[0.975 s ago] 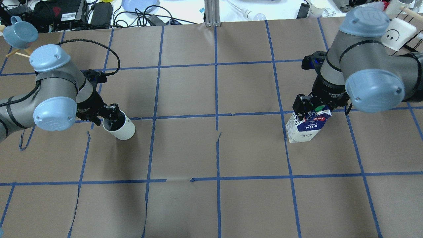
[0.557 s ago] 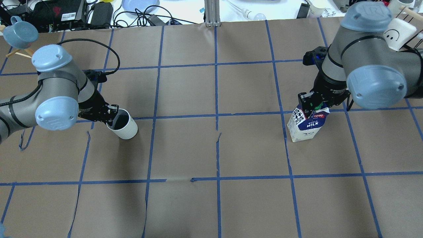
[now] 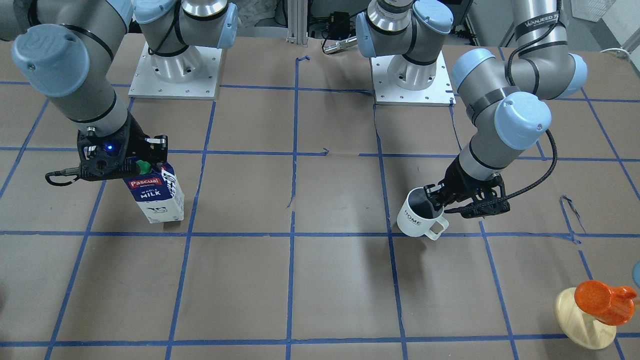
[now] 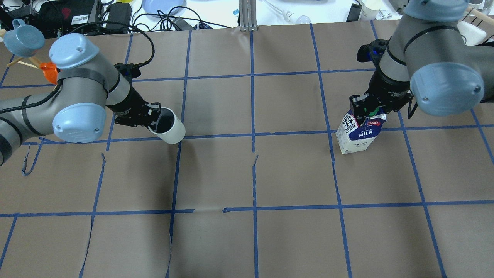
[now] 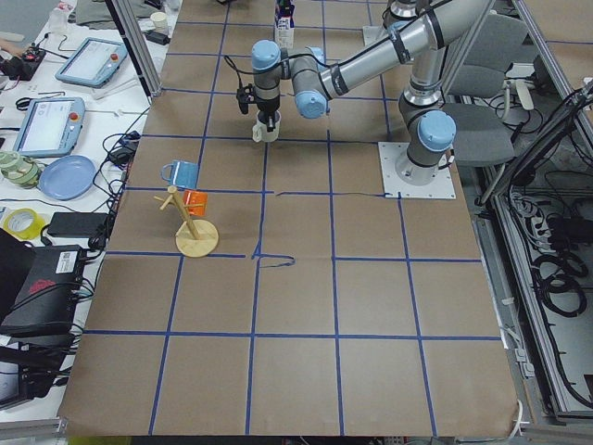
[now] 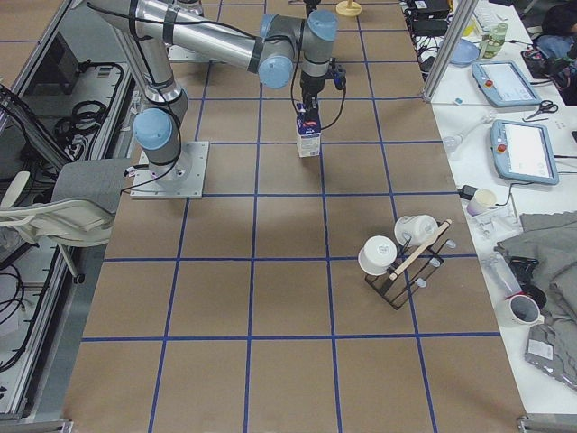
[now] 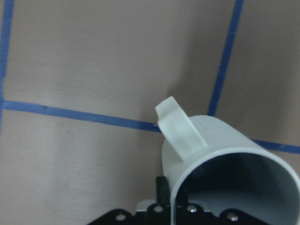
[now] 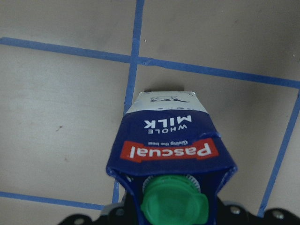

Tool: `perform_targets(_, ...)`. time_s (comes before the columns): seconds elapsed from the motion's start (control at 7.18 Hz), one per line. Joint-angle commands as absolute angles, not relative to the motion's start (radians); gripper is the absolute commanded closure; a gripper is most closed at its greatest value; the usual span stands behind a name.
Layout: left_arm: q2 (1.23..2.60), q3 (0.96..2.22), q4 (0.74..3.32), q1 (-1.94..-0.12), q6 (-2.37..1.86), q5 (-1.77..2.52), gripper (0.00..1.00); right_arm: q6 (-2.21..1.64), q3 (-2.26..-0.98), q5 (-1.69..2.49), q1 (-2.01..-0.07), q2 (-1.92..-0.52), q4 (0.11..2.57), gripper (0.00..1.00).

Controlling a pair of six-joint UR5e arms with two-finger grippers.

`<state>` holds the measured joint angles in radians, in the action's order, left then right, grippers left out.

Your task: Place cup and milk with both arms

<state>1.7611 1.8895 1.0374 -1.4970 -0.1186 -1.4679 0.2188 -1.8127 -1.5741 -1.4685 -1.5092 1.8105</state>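
Note:
The white cup (image 4: 171,130) with "HOME" on its side (image 3: 415,220) hangs tilted above the brown table. My left gripper (image 4: 153,119) is shut on its rim, one finger inside the dark interior. The left wrist view shows the cup (image 7: 220,145) with its handle pointing to the upper left. The blue and white milk carton (image 4: 361,135) is tilted. My right gripper (image 4: 367,111) is shut on its gable top by the green cap (image 8: 172,205). The carton also shows in the front view (image 3: 156,192), low over the table; I cannot tell whether it touches.
A wooden mug tree (image 3: 585,312) with an orange mug (image 3: 602,300) and a blue mug (image 4: 27,38) stands at the table's left end. A rack with white cups (image 6: 401,257) stands at the right end. Arm bases (image 3: 410,75) sit behind. Cables and gear (image 4: 115,15) lie past the far edge.
My left gripper has carried the cup to the right and away from the robot. My right gripper has moved the milk a little away from the robot.

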Motion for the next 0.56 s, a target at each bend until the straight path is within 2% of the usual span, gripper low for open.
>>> perform_targets(0.0,1.778,1.826,1.025,-1.723,-0.374,-1.462,1.00,0.125,-1.801,-1.495,-1.476,-1.512,1.805,0.63)
perform_targets(0.14,1.790,1.828,1.028,-1.802,-0.420,-1.469,1.00,0.088,-1.802,-1.479,-1.495,-1.513,1.807,0.63)
perform_targets(0.42,1.845,1.832,1.026,-1.844,-0.475,-1.486,1.00,0.016,-1.784,-1.479,-1.555,-1.508,1.816,0.63)
